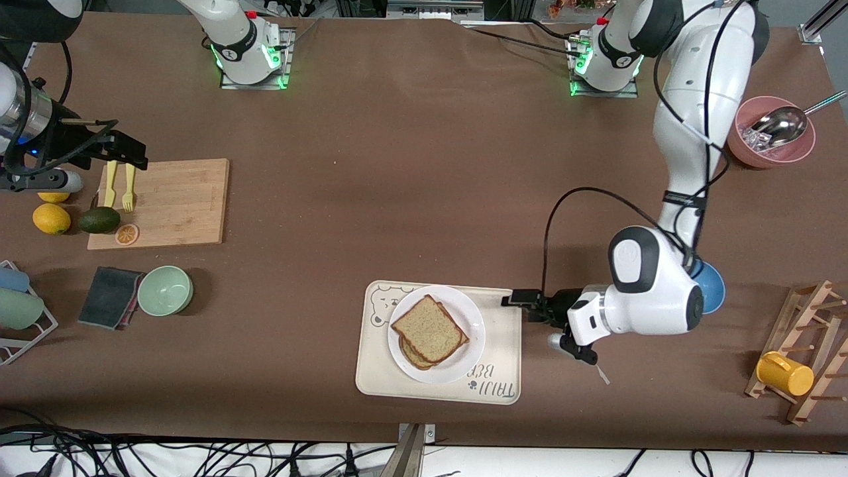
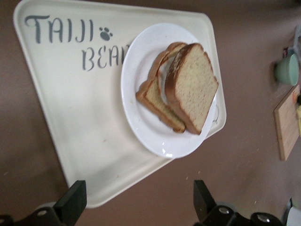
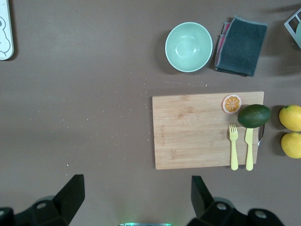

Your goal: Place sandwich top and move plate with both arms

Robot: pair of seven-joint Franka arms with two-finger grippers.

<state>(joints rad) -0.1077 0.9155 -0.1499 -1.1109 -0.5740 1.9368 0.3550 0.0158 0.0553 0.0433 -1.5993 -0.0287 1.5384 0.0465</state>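
Nearest the camera, the sandwich top (image 1: 429,328) already caps the stack on the plate (image 1: 474,324), so the empty, wide-open left end effector (image 1: 513,299) beside the tray (image 1: 371,377) should grip the rim while the open right end effector (image 1: 129,154) waits over the cutting board (image 1: 179,199).

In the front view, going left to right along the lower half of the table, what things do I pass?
Folded cloth → green bowl → tray → plate with sandwich top → left pincer → blue bowl → yellow cup on wooden rack.
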